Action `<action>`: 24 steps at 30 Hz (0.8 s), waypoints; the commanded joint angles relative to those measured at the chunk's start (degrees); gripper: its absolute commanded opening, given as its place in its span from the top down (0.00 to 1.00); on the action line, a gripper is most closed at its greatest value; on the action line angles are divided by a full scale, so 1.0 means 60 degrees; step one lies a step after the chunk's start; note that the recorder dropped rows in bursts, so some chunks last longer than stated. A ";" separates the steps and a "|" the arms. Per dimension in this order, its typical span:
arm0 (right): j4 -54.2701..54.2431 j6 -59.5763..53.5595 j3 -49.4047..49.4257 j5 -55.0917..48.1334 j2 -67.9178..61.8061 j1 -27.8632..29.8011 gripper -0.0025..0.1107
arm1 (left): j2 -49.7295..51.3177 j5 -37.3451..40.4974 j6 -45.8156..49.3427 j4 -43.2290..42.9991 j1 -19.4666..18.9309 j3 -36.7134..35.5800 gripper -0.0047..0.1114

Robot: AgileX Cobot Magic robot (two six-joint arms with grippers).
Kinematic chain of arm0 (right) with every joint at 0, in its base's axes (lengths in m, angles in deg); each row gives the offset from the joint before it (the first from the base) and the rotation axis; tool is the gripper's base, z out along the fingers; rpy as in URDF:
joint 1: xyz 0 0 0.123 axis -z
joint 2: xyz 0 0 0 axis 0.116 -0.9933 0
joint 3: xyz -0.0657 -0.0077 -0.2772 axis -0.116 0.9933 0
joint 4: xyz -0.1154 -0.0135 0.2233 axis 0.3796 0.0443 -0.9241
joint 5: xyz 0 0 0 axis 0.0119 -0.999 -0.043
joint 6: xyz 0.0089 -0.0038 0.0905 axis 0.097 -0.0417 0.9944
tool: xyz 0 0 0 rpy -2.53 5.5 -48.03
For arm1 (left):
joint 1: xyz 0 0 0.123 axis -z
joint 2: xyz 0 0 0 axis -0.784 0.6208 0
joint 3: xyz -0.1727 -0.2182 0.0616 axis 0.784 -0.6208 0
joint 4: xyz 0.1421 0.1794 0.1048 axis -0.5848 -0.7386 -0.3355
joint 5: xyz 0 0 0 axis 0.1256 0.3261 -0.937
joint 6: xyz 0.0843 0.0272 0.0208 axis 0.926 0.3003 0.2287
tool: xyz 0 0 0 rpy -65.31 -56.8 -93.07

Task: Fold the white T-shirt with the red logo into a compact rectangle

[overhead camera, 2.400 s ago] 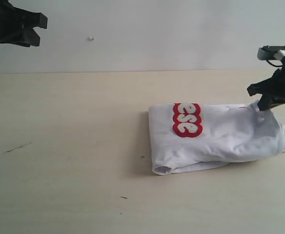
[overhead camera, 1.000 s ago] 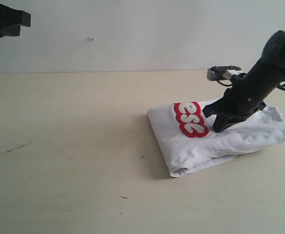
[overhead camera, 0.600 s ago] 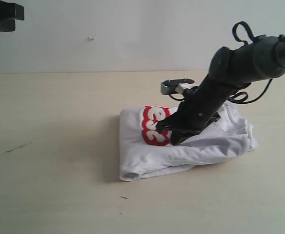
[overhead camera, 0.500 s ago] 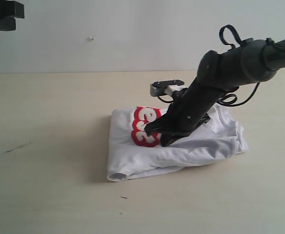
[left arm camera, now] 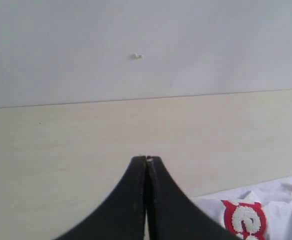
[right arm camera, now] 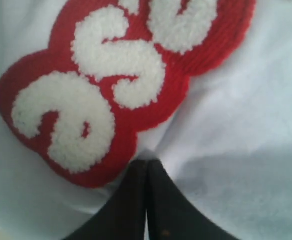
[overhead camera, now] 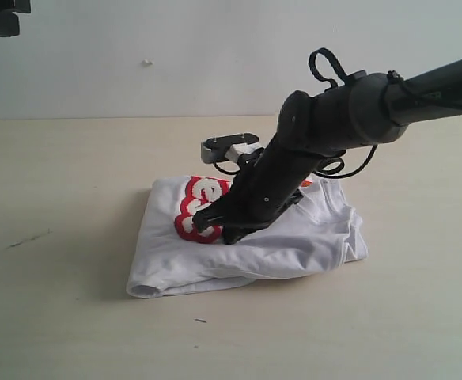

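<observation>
Table (overhead camera: 57,277): pale wood-look top with a plain light wall behind it.
White T-shirt (overhead camera: 318,237): folded into a thick, rumpled bundle that lies flat on the table near the middle, a little to my right. Its rolled edge faces the front, and the cloth bunches up at the right end.
My right arm (overhead camera: 350,111): reaches in from the right and slants down over the shirt, covering part of the bundle's top.
Red logo (overhead camera: 190,210): on the top face of the bundle at its left end. A few fuzzy white letters show, and the rest is tucked out of sight or hidden by my arm.
My right gripper (right arm camera: 146,164): fingers pressed together with no gap, tips set down on the white cloth right at the logo's red border. I cannot tell whether any fabric is caught between them.
My left gripper (left arm camera: 146,160): fingers closed tight and empty, held up in the air well away from the shirt, off to its left.
</observation>
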 commanded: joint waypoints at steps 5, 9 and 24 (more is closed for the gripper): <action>0.0634 0.0005 0.0490 0.0489 0.2695 -0.0057 0.98 | -0.0880 -0.0386 0.0020 0.0184 -0.0020 -0.0478 0.96; 0.0651 0.0005 0.1357 0.1477 0.4509 -0.0057 0.98 | -0.1742 -0.1046 0.0020 0.0395 -0.0020 -0.1253 0.96; 0.0358 0.0171 0.6122 0.3984 1.3329 -0.0057 0.98 | -0.9044 -0.2766 0.0020 0.0363 0.0875 -0.5203 0.96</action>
